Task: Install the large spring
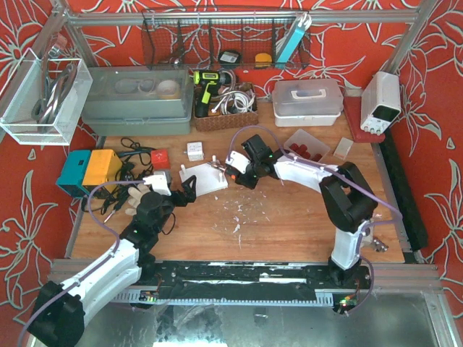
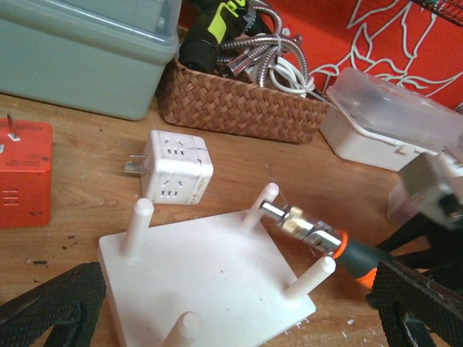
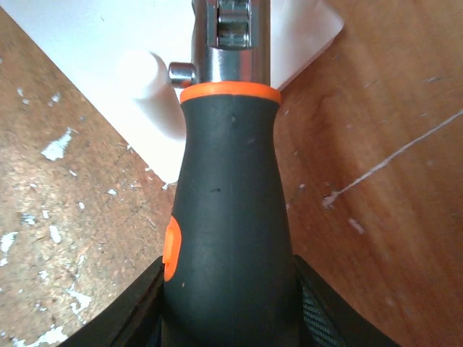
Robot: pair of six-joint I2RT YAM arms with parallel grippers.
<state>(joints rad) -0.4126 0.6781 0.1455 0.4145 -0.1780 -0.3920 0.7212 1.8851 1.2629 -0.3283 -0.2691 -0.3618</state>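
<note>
The big spring cannot be made out. The tool (image 3: 231,202) with the black and orange handle is squeezed between the right gripper (image 3: 228,322) fingers. Its metal tip sits just beside a peg (image 2: 262,201) on the white board (image 2: 210,267). The left gripper (image 2: 239,311) hangs near the board's close edge, with its fingers wide apart and holding nothing.

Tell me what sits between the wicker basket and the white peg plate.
A white plug cube, standing on the wood between the wicker basket and the white peg plate. The left wrist view shows it best.
</note>
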